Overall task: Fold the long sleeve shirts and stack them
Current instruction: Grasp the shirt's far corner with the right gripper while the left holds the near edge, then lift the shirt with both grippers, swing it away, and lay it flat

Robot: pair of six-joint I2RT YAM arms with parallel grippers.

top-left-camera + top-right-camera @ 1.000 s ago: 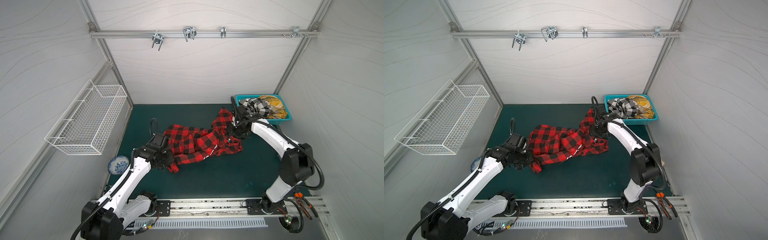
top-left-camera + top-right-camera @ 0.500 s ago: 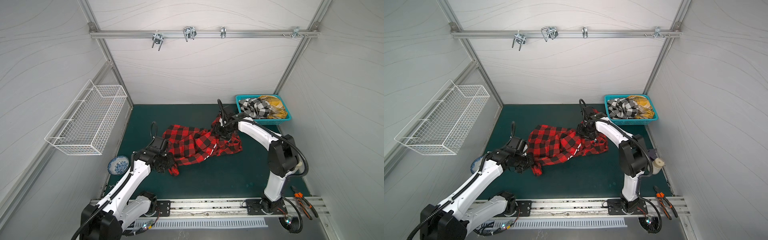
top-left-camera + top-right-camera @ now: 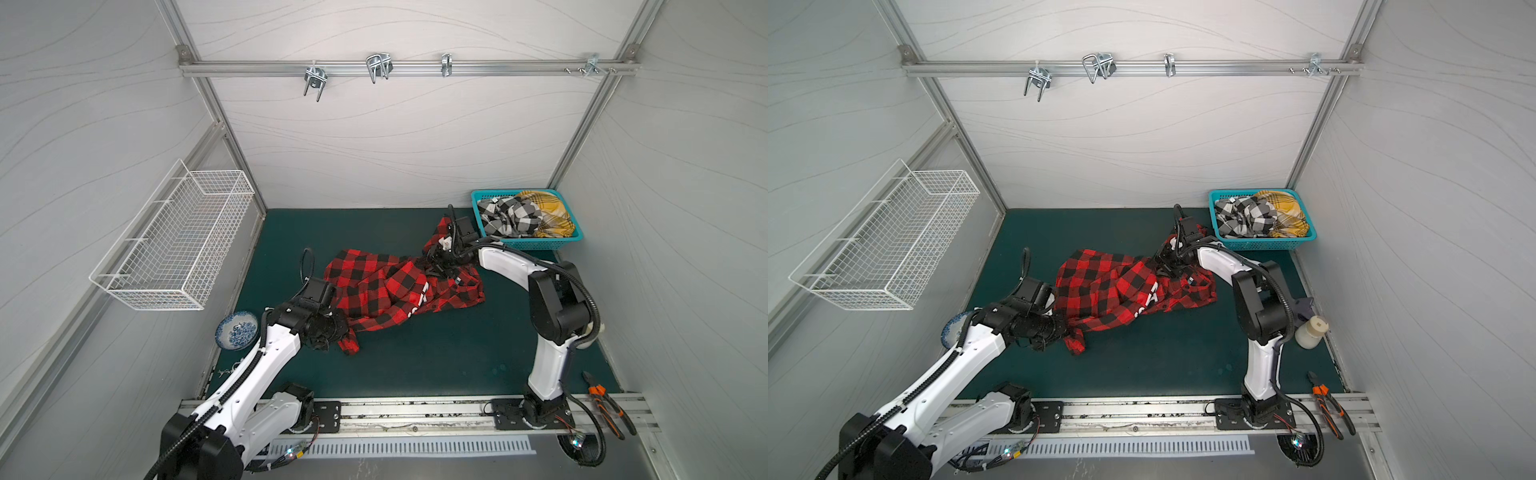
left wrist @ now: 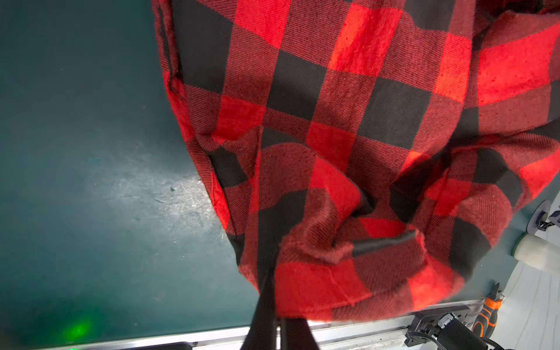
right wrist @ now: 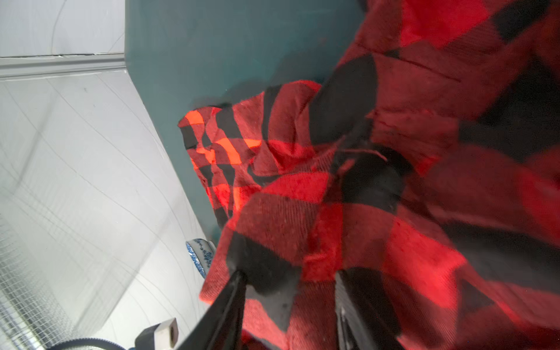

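Note:
The red-and-black plaid shirt [image 3: 386, 291] [image 3: 1113, 291] lies crumpled across the green mat, with white lettering showing in a fold. My left gripper [image 3: 334, 332] [image 3: 1065, 328] is shut on its near-left corner; in the left wrist view the fingers [image 4: 268, 291] pinch the cloth [image 4: 333, 121]. My right gripper [image 3: 436, 259] [image 3: 1163, 262] is at the shirt's far-right edge. In the right wrist view its jaws [image 5: 289, 275] stand apart with plaid cloth [image 5: 394, 242] between them. The black-and-white shirt [image 3: 511, 216] and the yellow plaid shirt [image 3: 548, 212] lie heaped in the teal basket [image 3: 528, 243].
A blue-patterned bowl [image 3: 237, 330] sits at the mat's left edge beside my left arm. A white wire basket [image 3: 178, 245] hangs on the left wall. Orange pliers [image 3: 606, 399] lie on the front rail, and a white bottle [image 3: 1310, 332] stands by my right arm.
My right gripper has swung a little left over the shirt, and its jaws have narrowed. My left gripper has kept its hold and hardly moved.

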